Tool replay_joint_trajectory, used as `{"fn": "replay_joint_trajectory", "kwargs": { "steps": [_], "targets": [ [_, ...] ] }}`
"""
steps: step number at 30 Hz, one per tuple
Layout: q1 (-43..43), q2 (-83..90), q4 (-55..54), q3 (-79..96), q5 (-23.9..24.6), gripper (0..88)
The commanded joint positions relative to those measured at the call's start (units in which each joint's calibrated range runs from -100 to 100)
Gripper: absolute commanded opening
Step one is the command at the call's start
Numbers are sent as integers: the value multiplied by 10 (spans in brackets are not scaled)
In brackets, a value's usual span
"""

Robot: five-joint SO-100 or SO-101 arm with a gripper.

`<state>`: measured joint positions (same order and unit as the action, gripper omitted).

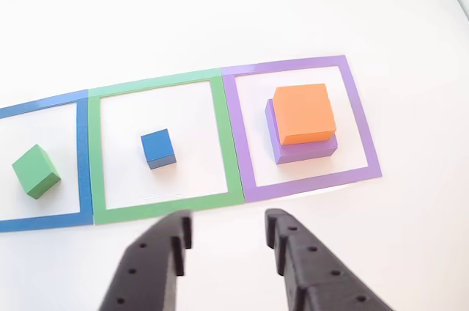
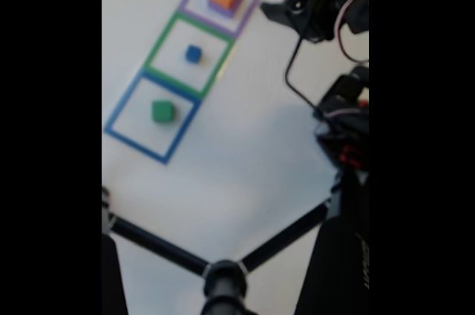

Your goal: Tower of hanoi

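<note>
My pincer (image 1: pixel 227 241) hangs open and empty above the white desk (image 1: pixel 220 17), its 2 black fingers parted just in front of the green outlined square (image 1: pixel 165 83) and the purple outlined square (image 1: pixel 300 65).

I judge the main risk to be the next grasp. The blue cube (image 1: pixel 157 149) is small, so a slightly off-centre closure could push it out of its square or tip it. If I go for the orange block (image 1: pixel 305 113) instead, a finger set too low could catch the purple block (image 1: pixel 282 151) beneath and drag both. A larger block placed on a smaller one would also break the puzzle's rule.

The pieces are 4 plain, matte blocks with crisp edges. The orange block sits on the slightly wider purple block inside the purple square. The blue cube lies alone in the green square. The green cube (image 1: pixel 35 171) lies, turned at an angle, in the blue outlined square (image 1: pixel 80 149).
</note>
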<state>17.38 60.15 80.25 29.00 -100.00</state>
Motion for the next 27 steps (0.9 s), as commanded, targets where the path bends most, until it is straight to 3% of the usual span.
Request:
{"fn": "replay_joint_trajectory", "kwargs": {
  "steps": [1,8,16,27],
  "targets": [
    [11,15,-175,145,0,194],
    [-22,-37,-559,376,0,287],
    [-60,-276,-964,456,0,288],
    [-90,-486,-1275,546,0,297]
  ]
}}
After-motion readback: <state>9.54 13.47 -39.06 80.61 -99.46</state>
